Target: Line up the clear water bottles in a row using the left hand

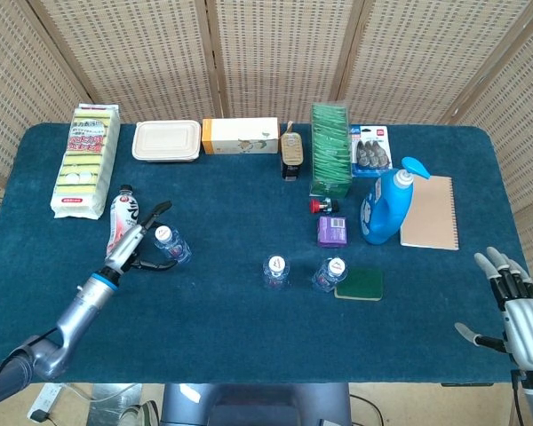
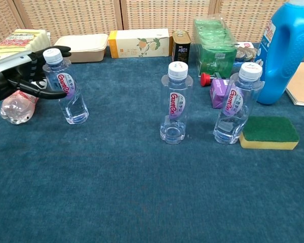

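Three clear water bottles with white caps stand upright on the blue table: one at the left (image 1: 171, 244) (image 2: 68, 90), one in the middle (image 1: 276, 271) (image 2: 175, 104), one to the right (image 1: 330, 274) (image 2: 237, 104). My left hand (image 1: 140, 238) (image 2: 31, 73) is right beside the left bottle, its fingers spread around the bottle's upper part; whether they touch it is unclear. My right hand (image 1: 513, 306) hangs open over the table's right front corner, far from the bottles.
A pink-labelled bottle (image 1: 122, 224) lies behind my left hand. A green sponge (image 1: 359, 284) sits against the right bottle. A blue detergent jug (image 1: 386, 204), purple box (image 1: 332, 231), notebook (image 1: 429, 211) and a back row of boxes also stand here.
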{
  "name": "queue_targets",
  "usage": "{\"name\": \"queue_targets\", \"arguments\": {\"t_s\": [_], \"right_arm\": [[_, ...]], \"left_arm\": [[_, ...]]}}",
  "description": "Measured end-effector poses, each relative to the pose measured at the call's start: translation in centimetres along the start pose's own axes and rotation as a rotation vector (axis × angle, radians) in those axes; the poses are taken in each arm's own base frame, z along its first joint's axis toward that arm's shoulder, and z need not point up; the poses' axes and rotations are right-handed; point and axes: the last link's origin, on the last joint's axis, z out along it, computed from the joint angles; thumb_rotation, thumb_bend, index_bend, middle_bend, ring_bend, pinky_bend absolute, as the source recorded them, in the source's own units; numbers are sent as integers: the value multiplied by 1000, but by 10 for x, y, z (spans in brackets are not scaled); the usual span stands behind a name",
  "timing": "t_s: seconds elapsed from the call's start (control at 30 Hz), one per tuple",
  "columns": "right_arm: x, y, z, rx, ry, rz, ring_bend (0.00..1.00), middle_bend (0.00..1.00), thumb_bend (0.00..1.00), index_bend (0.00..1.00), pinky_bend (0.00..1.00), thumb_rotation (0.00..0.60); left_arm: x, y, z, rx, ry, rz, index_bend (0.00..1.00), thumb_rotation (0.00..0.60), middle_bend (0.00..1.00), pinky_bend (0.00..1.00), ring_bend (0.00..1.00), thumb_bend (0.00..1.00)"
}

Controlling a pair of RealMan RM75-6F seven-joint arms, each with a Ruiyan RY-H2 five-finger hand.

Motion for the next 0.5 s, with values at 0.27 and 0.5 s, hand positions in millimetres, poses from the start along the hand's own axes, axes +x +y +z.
{"name": "queue_targets", "arguments": {"t_s": [0.27, 0.5], "right_arm": [[1, 0, 0, 0, 1, 5, 0, 0, 31, 23, 0, 600], [2, 1, 1, 0, 4, 9, 0, 0, 31, 23, 0, 600]], "left_arm": [[-9, 3, 9, 16, 13, 44, 251, 600, 196, 328, 198, 286], [-19, 10, 14, 25, 27, 84, 583, 600, 455, 470, 406, 311]]}}
